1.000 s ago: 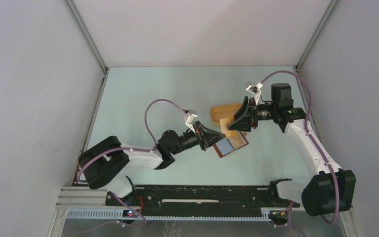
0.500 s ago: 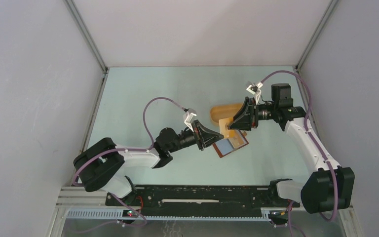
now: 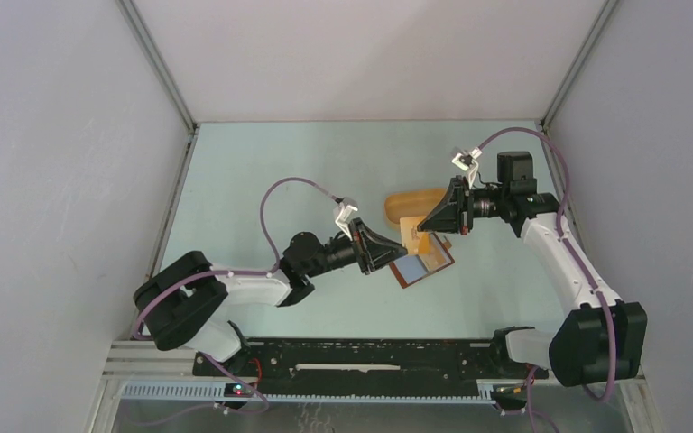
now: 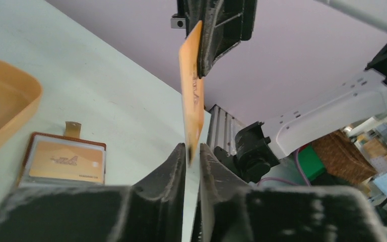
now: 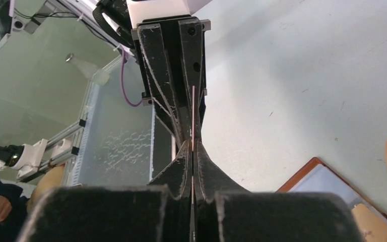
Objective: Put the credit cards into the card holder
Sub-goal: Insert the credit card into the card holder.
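Observation:
An orange credit card [image 4: 191,101] stands on edge in the air between both grippers. My right gripper [image 5: 193,151] is shut on its upper end, the card's edge [image 5: 193,116] showing as a thin line. My left gripper [image 4: 193,151] has its jaws a crack apart, with the card's lower end between the tips. The reddish-brown card holder [image 3: 422,264] lies open on the table just below them. It holds another orange card [image 4: 66,161] and a pale bluish one [image 5: 327,187].
An orange-yellow oval tray [image 3: 408,204] sits right behind the card holder, under the right gripper [image 3: 426,225]. The left gripper [image 3: 393,249] hovers at the holder's left edge. Enclosure walls stand on both sides and at the back.
The right gripper has closed onto the card's upper end. The left gripper's jaws have just parted slightly. Both arms have barely moved.

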